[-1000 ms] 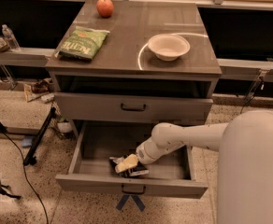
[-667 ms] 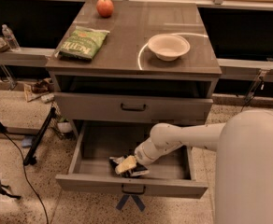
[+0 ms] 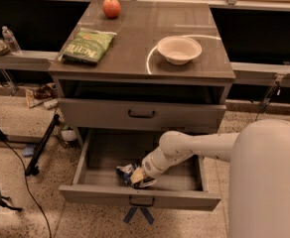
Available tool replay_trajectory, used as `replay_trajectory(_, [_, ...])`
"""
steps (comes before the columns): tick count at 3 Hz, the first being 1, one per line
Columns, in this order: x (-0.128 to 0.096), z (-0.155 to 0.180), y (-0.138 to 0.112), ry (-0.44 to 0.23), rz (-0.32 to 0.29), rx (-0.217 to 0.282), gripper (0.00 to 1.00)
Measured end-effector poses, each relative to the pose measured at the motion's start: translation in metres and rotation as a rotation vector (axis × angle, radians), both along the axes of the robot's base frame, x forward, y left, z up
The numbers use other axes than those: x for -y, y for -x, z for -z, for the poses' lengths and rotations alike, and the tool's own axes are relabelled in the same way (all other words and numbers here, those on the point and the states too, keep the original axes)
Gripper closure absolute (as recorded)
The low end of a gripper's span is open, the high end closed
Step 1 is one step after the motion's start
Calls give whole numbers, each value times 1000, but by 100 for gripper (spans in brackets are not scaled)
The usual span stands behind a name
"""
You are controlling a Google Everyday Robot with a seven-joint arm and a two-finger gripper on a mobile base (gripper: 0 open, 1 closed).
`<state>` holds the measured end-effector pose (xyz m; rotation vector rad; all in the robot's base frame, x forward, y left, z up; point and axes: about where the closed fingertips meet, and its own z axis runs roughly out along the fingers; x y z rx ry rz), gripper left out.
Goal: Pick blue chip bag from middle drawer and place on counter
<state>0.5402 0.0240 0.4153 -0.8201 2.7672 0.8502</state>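
Note:
The middle drawer (image 3: 140, 198) is pulled out below a closed drawer (image 3: 141, 114). The blue chip bag (image 3: 125, 171), crumpled dark-blue and white foil, lies in the drawer's tray near the front panel, left of centre. My white arm reaches down into the drawer from the right, and my gripper (image 3: 138, 177) is at the bag's right side, touching it. The counter (image 3: 140, 43) is the grey-brown cabinet top above, with a white ring mark.
On the counter are a green Kettle bag (image 3: 87, 46) at the left, a red apple (image 3: 111, 7) at the back and a white bowl (image 3: 179, 49) at the right. Black cables and a stand leg (image 3: 40, 145) lie on the floor to the left.

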Motion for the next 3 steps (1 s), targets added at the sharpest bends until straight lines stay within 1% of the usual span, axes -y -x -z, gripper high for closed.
replay_trajectory(1, [-2, 0, 1, -5, -11, -3, 95])
replay_trajectory(2, [14, -26, -5, -27, -1, 53, 100])
replay_trajectory(3, [44, -61, -7, -21, 42, 131, 100])
